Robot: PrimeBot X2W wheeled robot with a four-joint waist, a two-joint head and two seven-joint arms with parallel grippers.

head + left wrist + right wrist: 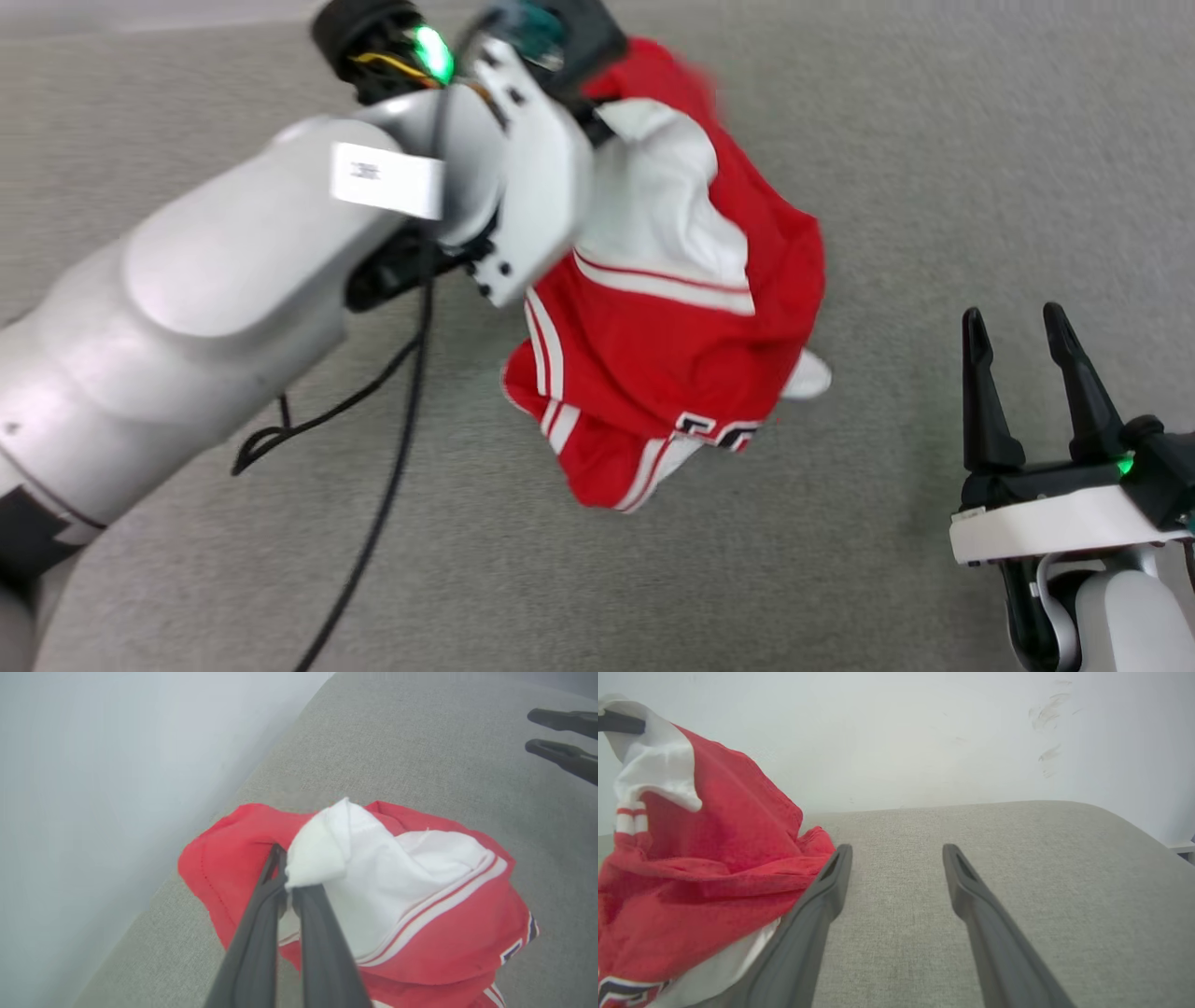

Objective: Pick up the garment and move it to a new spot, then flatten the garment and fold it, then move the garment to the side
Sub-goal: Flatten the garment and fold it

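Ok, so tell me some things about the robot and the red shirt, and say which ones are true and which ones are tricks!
1. The left claw is pinching a white part of the shirt. True.
2. The right claw is holding the shirt too. False: it is open and holds nothing.
3. The shirt is folded neat and flat. False: it is all bunched up.
4. The shirt is red and white. True.
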